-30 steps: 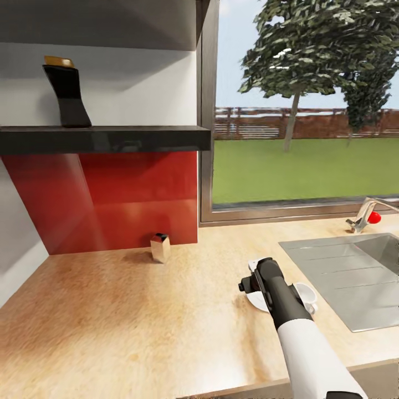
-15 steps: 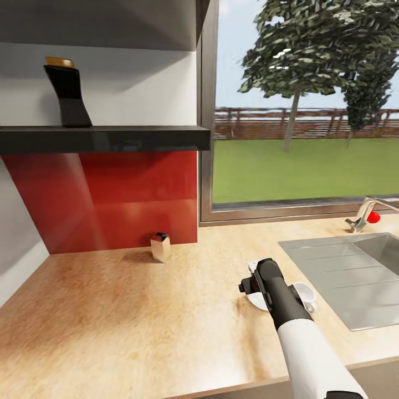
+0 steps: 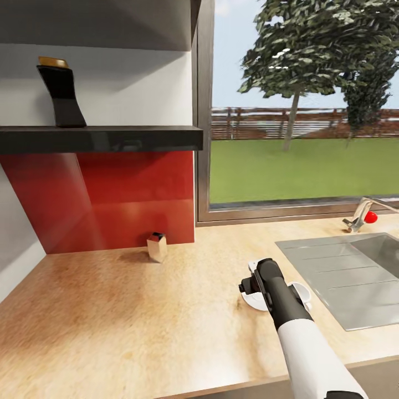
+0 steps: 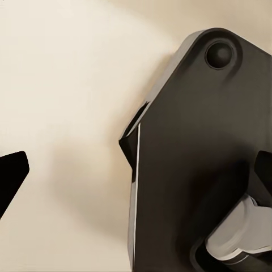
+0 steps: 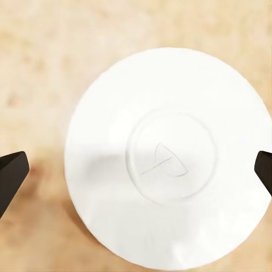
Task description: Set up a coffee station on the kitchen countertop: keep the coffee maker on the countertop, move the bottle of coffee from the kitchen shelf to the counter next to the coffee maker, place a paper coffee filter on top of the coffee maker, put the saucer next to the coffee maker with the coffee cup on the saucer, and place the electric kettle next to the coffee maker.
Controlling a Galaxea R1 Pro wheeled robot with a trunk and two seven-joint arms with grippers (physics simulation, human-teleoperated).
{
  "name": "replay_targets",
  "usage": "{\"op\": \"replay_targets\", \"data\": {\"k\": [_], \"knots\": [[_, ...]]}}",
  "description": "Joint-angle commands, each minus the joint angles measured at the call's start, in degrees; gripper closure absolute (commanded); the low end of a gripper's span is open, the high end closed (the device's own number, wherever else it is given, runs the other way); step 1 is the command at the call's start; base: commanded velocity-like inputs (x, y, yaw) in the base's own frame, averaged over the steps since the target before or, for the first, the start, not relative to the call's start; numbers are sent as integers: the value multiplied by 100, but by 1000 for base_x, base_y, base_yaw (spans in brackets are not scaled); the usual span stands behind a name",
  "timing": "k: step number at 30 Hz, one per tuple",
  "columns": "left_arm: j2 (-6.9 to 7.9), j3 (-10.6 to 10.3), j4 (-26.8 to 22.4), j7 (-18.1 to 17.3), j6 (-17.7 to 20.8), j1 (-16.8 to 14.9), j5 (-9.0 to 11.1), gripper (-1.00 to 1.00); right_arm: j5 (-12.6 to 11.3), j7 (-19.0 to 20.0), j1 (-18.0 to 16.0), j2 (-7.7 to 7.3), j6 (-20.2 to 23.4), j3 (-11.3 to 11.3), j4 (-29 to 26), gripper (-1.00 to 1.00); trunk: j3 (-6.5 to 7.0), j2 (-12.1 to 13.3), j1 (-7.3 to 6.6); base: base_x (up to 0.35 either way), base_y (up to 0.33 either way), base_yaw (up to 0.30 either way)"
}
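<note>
White saucer (image 5: 167, 158) beneath open right gripper (image 5: 136, 170)

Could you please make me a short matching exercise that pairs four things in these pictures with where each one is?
Things:
1. near-black bottle of coffee with a gold cap
2. small round white saucer
3. small metal shaker with a dark top
4. steel sink

Places:
A. set into the beige wood-grain countertop under the window
B. on the dark wall shelf
C. under the right gripper
D. by the red backsplash

Pairs: 1-B, 2-C, 3-D, 4-A
</note>
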Motion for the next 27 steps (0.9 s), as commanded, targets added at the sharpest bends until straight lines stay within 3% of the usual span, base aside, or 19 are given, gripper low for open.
{"op": "replay_targets", "data": {"k": [1, 5, 21, 27], "knots": [[-7, 43, -14, -9, 2, 3, -17, -100, 58, 57, -5, 6, 11, -18, -5, -100, -10, -9, 3, 0, -4, 0], [-9, 45, -12, -9, -6, 4, -2, -100, 58, 59, -5, 6, 11, -18, -5, -100, -10, -9, 3, 0, -2, 0], [-5, 43, 3, -9, 10, 4, 16, -100, 43, 68, -5, 7, 11, -18, -5, -100, -297, -651, 354, 0, 0, 0], [-5, 43, 4, -9, 10, 1, 0, -100, 44, 68, -5, 5, 11, -18, -5, -100, -297, -651, 354, 0, 0, 0]]}}
